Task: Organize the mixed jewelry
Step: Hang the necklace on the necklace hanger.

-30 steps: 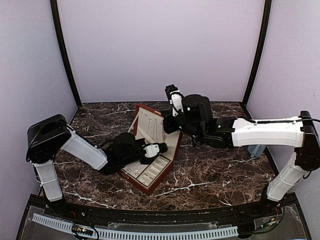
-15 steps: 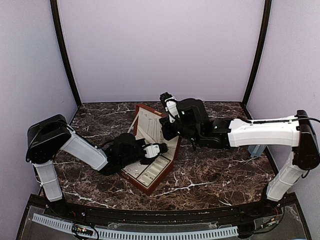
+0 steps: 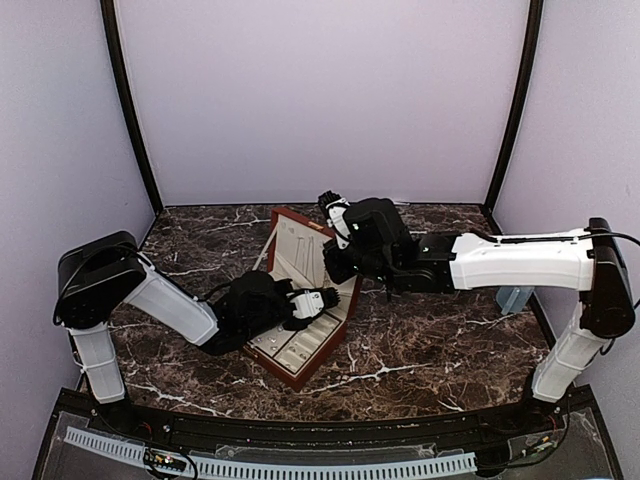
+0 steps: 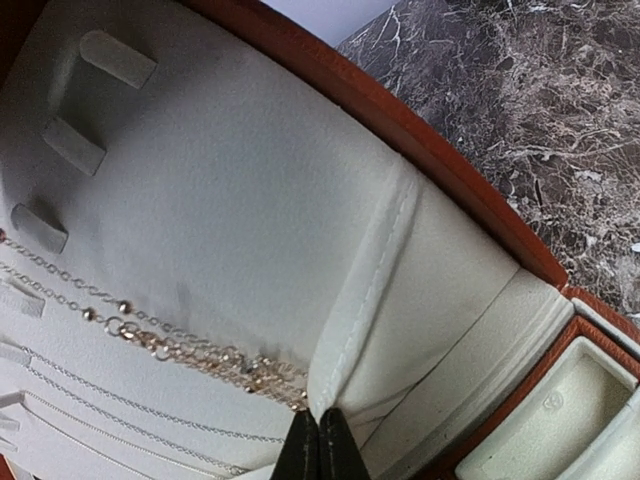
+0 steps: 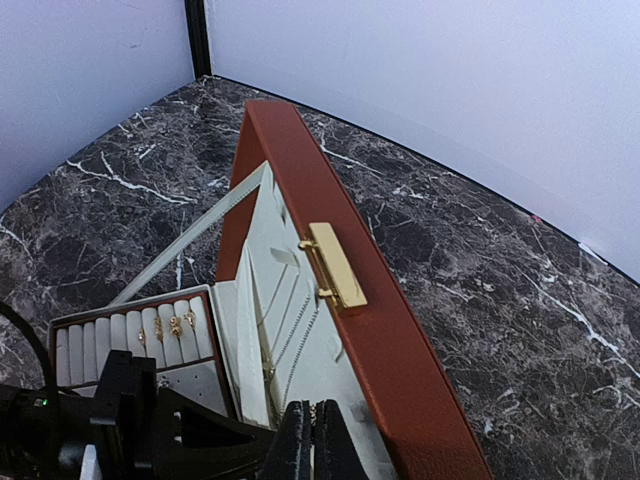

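The reddish-brown box (image 3: 322, 362) lies open, its cream-lined lid (image 3: 292, 247) standing up. Thin silver chains (image 4: 120, 400) and a gold chain (image 4: 190, 350) lie across the lid lining. The gold one ends in a bunch at the pocket hem (image 4: 375, 270). My left gripper (image 4: 320, 418) is shut, tips touching that hem beside the bunch. Whether it pinches a link is hidden. My right gripper (image 5: 314, 412) is shut over the lining below the gold clasp (image 5: 336, 264). Gold links show in the slit between its tips. Small gold pieces (image 5: 160, 327) sit in the ring rolls.
The slotted tray (image 3: 305, 345) fills the box base, with my left gripper (image 3: 327, 297) over it. My right gripper (image 3: 326, 201) hovers by the lid's top edge. A cream ribbon stay (image 5: 185, 240) links lid and base. Dark marble table (image 3: 430, 340) surrounds the box, with purple walls close behind.
My right gripper has moved a little down toward the lid's top edge. My left gripper has edged slightly right over the tray. Both stay shut.
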Controlling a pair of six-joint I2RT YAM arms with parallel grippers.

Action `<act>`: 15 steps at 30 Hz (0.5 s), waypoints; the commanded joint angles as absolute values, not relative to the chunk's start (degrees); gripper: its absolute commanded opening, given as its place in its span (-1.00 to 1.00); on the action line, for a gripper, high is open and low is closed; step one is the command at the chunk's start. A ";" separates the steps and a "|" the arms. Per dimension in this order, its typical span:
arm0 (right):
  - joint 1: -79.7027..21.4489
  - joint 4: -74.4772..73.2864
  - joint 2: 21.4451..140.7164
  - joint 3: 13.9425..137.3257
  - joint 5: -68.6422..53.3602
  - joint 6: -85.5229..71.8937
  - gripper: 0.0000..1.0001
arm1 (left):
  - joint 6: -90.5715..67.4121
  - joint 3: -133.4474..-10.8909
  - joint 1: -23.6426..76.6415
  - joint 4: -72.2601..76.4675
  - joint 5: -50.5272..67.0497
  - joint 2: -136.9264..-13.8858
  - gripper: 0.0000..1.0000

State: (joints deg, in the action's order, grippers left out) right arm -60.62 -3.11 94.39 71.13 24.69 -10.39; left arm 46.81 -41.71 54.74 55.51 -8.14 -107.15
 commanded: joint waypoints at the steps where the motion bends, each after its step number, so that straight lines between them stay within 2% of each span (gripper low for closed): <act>1: -59.75 -4.28 94.04 71.37 27.92 -12.32 -1.00 | 44.95 -40.51 56.34 54.89 -7.50 -108.68 -1.00; 15: -59.35 -3.80 94.61 71.00 31.35 -14.65 -1.00 | 43.81 -40.23 57.30 57.88 -5.50 -109.07 -1.00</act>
State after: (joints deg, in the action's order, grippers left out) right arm -59.94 -4.47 94.41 70.96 27.22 -13.17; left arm 45.60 -41.69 55.29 57.08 -8.88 -107.79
